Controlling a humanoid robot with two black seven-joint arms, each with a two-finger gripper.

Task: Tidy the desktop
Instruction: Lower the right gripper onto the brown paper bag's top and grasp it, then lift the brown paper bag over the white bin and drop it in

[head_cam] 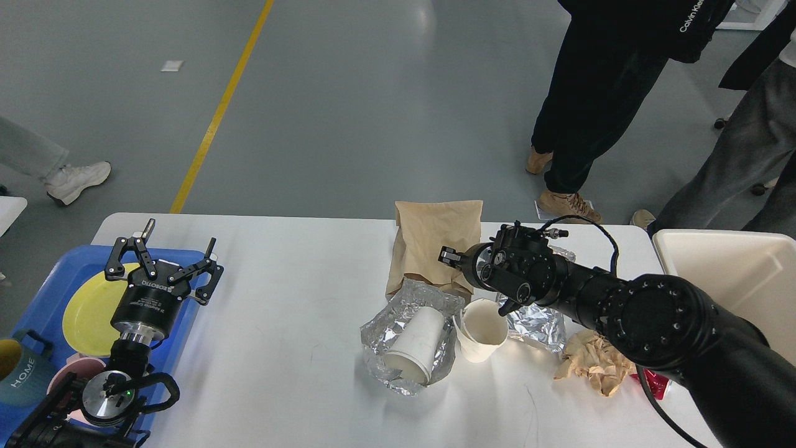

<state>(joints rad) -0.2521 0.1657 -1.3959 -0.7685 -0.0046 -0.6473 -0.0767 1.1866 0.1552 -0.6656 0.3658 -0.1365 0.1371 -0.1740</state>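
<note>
The bench [280,348] is a wide white top with rounded corners, filling the lower half of the head view from the blue tray on the left to the cream bin on the right.

The left gripper [163,249] hangs over the inner edge of the blue tray [43,277], its jaws spread wide and holding nothing. Under and beside it on the tray lie a yellow plate [87,311], a teal mug [22,379] lettered HOME, and a pink cup [68,367] partly hidden by the arm.

The right arm reaches in from the lower right, and the right gripper [449,257] sits against the lower part of a brown paper bag [435,239] that stands upright at the far edge of the bench. The gripper is seen nearly end-on and dark, so I cannot tell whether its jaws are spread or pinching the bag.

Just in front of the bag is a crumpled foil wrap [388,330] with a white paper cup [413,345] lying tipped on its side in it. Touching that foil on the right stands an upright cream paper cup [482,333]. Beside it lies a second piece of crumpled foil [538,326], then a wad of brown paper [591,367], with a small red scrap [653,382] showing under the arm.

The cream bin [734,274] stands off the right end of the bench.
</note>
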